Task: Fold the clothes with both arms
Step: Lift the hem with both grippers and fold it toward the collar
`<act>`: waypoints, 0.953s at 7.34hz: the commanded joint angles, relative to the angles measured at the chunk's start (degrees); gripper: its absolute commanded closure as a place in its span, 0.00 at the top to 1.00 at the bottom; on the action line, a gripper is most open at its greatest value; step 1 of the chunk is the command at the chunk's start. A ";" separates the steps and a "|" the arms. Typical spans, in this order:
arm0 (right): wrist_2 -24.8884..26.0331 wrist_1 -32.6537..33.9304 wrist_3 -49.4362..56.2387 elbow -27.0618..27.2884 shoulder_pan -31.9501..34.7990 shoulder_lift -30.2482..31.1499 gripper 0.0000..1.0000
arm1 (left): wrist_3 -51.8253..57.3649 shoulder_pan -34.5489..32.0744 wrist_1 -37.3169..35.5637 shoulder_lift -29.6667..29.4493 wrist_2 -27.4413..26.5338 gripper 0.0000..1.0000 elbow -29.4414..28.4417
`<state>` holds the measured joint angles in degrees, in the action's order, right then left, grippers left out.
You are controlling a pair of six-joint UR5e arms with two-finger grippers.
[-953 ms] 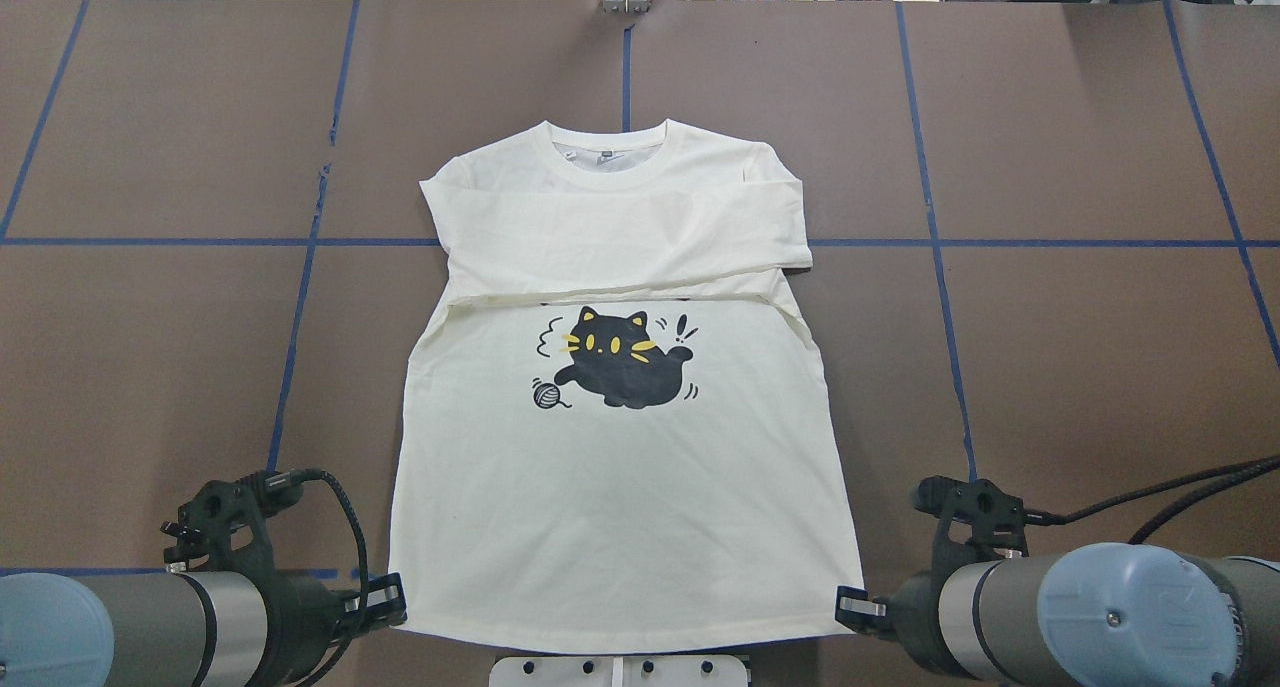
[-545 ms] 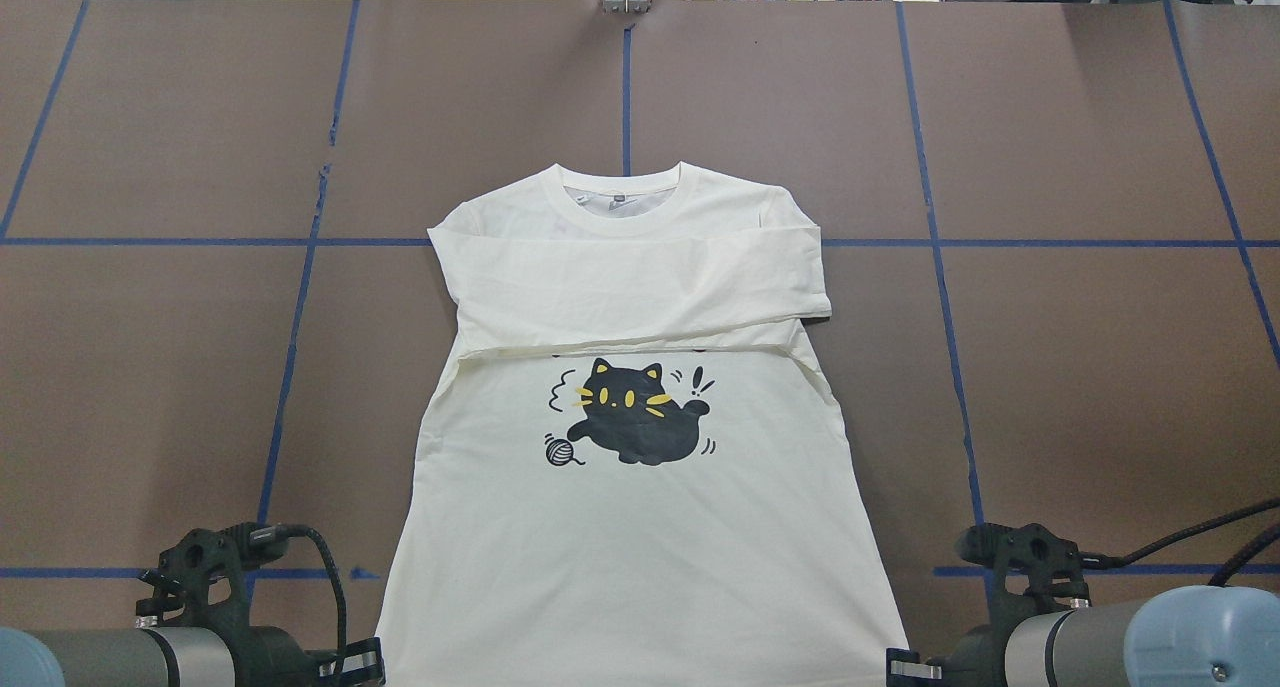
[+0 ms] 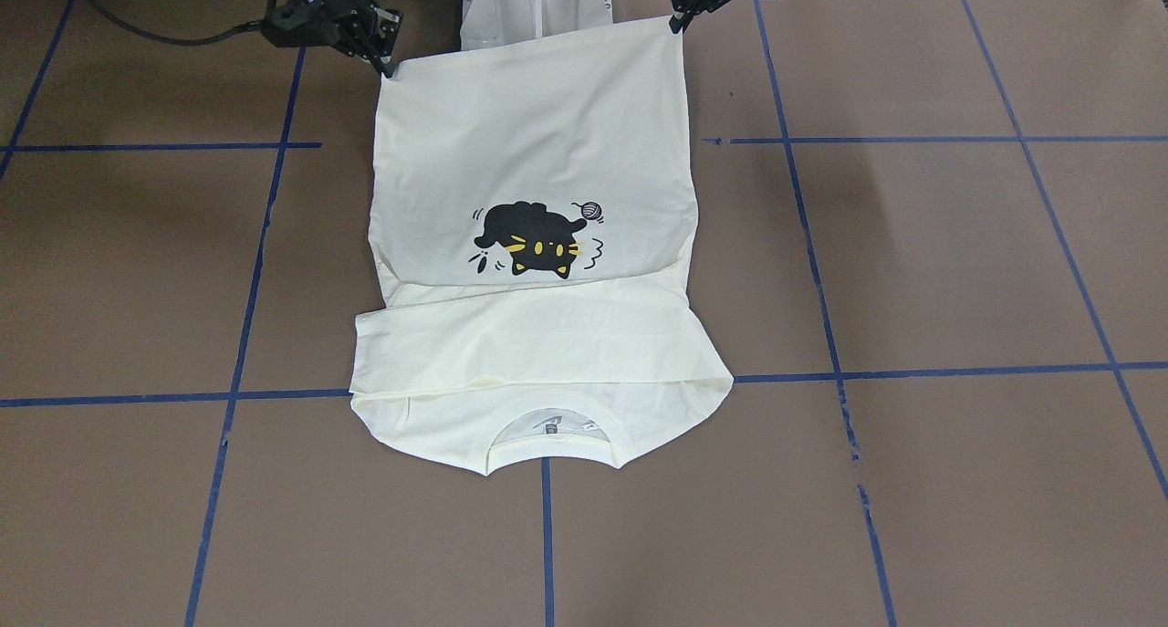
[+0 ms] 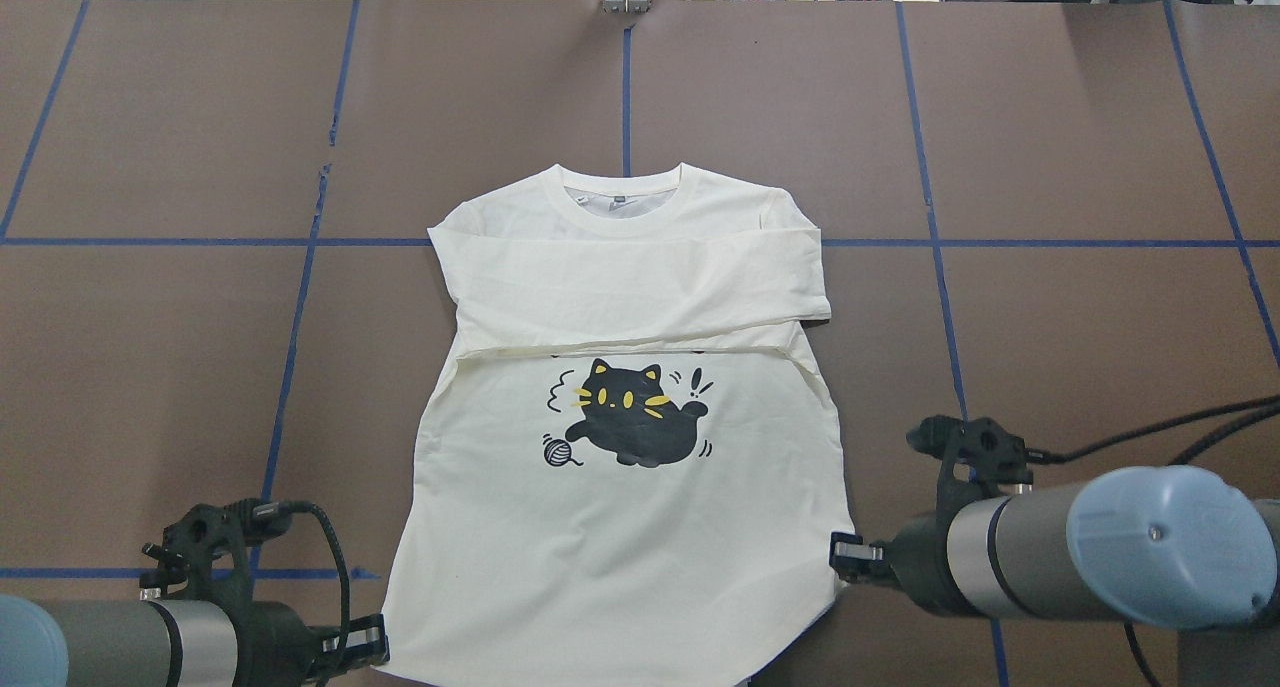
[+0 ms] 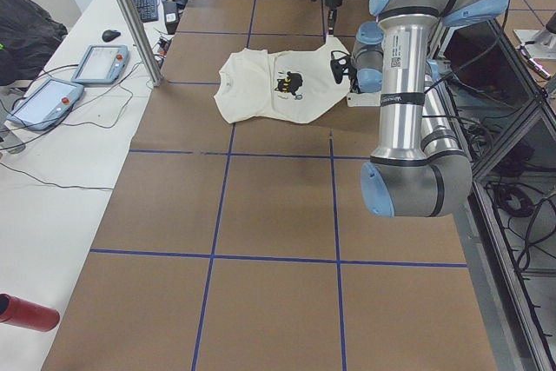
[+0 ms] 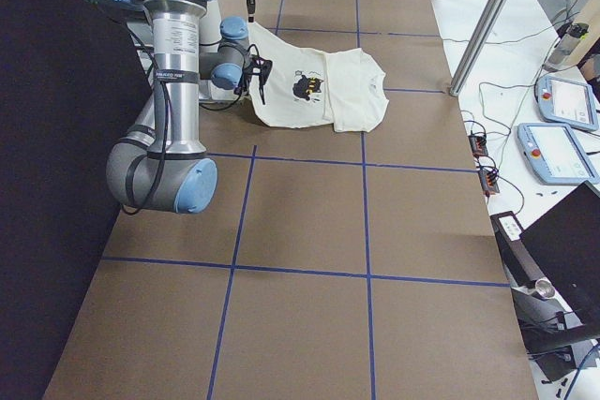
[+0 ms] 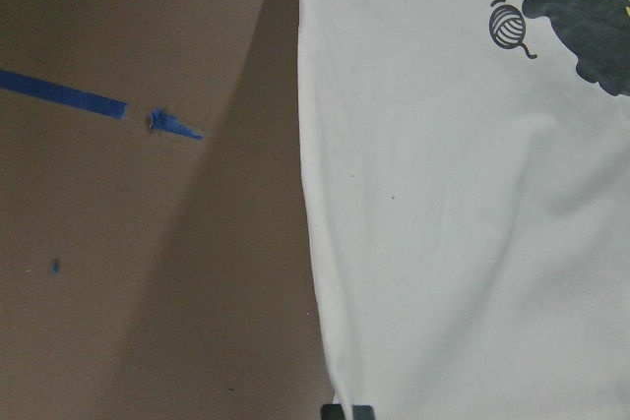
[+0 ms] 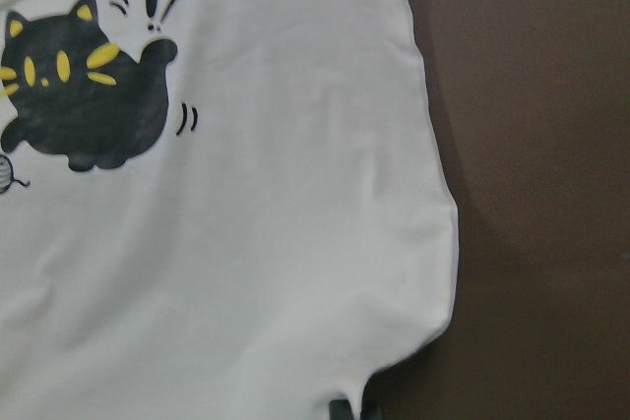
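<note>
The cream-white T-shirt lies on the brown table with its cat print facing up and both sleeves folded across the chest; the collar points away from me. It also shows in the front view. My left gripper is shut on the left hem corner, raised at the table's near edge. My right gripper is shut on the right hem corner and holds it lifted, so that the corner curls inward. Each wrist view shows the shirt close below.
The white pedestal base stands between the two grippers, under the shirt's hem. Blue tape lines grid the brown table. Pendants and a red cylinder lie on the side table.
The shirt was first dragged toward me by the hem. Since half a second ago my right gripper has risen and moved forward with its corner; the left gripper has barely moved.
</note>
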<state>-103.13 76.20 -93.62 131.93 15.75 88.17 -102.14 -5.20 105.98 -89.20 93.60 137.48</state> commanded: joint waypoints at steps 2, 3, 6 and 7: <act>-10.85 0.00 8.52 -7.19 16.90 -5.88 0.00 | 7.37 -12.68 -0.94 -1.24 6.29 0.00 -1.78; -10.95 0.00 10.63 -10.17 19.73 -7.73 0.00 | 9.22 -16.91 -1.21 -2.72 7.46 0.00 -2.74; -11.38 0.00 11.09 -17.12 24.31 -14.49 0.00 | 11.70 -27.48 -7.09 -16.15 9.23 0.00 -14.32; -11.39 0.00 11.09 -18.80 26.07 -16.51 0.00 | 12.39 -29.59 -7.10 -16.88 9.23 0.00 -15.65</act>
<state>-114.39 76.20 -82.58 115.40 39.79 74.19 -90.42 -31.87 99.60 -103.86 102.66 124.33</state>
